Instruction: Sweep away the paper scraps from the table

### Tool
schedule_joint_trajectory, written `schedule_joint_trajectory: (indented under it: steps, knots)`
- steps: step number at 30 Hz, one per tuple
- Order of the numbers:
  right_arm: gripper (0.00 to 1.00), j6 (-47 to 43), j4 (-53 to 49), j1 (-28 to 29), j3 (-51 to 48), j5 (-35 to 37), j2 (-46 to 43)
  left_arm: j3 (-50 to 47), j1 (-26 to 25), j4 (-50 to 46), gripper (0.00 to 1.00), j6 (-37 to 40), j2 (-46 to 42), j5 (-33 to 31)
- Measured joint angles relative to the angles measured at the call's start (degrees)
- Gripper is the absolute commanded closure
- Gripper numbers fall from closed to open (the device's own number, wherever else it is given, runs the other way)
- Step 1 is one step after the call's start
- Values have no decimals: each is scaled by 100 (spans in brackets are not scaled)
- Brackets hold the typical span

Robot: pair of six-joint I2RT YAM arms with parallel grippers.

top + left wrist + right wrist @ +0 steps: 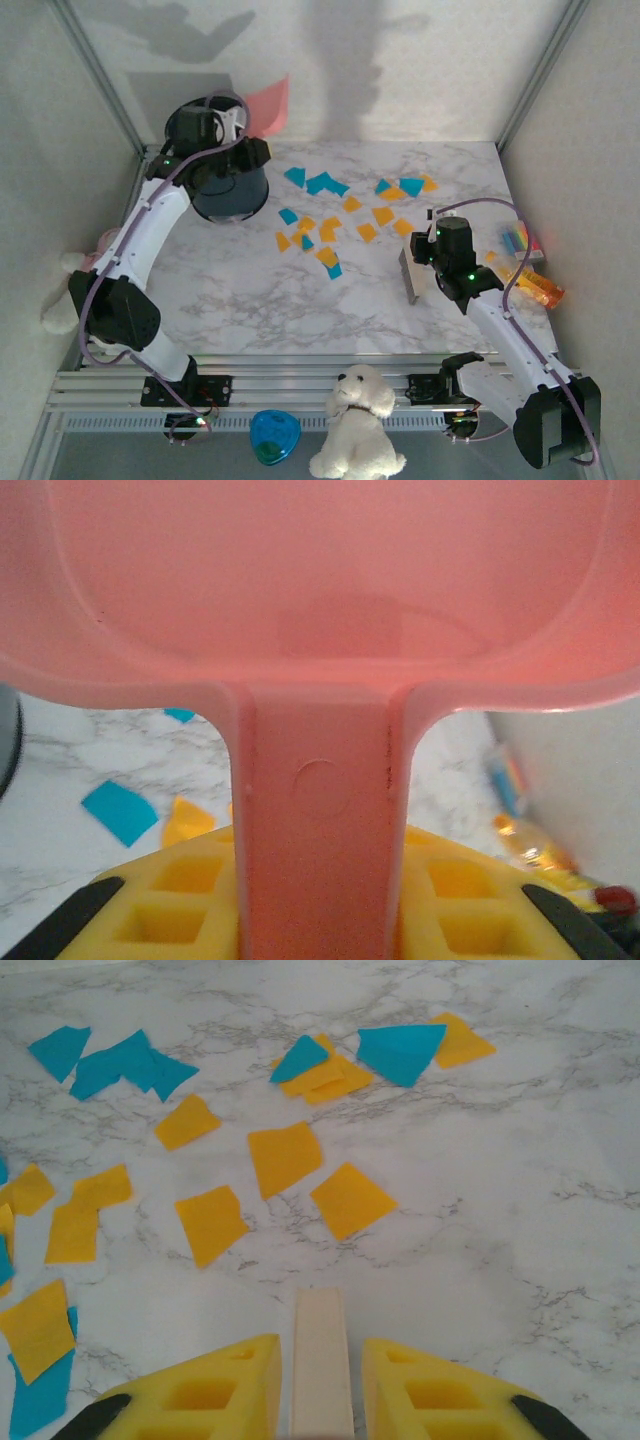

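Observation:
Orange and teal paper scraps (383,215) lie scattered over the middle and back of the marble table (250,295). My left gripper (225,125) is shut on the handle of a pink dustpan (268,105), held raised just right of a black bin (230,190). In the left wrist view the dustpan (320,590) covers the upper frame and its handle runs between the yellow fingers (170,895); a teal scrap (120,812) shows below. My right gripper (430,248) is shut on a pale flat bar (408,275) standing just right of the scraps. The bar (320,1360) sits between the jaws, with scraps (284,1157) ahead.
A striped multicoloured block (520,240) and an orange bottle-like toy (538,288) lie at the table's right edge. A white plush dog (358,420) and a blue object (274,436) sit in front of the rail. Another plush (60,295) is at the left edge.

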Motion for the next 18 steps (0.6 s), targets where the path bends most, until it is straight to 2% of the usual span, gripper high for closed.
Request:
schedule_joint_trajectory:
  steps: [8, 18]
  knots:
    - [100, 31, 15, 0, -2, -44, 0, 120, -748, -942, 100, 1145, 17, -1244]
    - [100, 286, 101, 0, -28, -501, -2, -380, -1248, -1388, 100, 1646, 22, -2166]
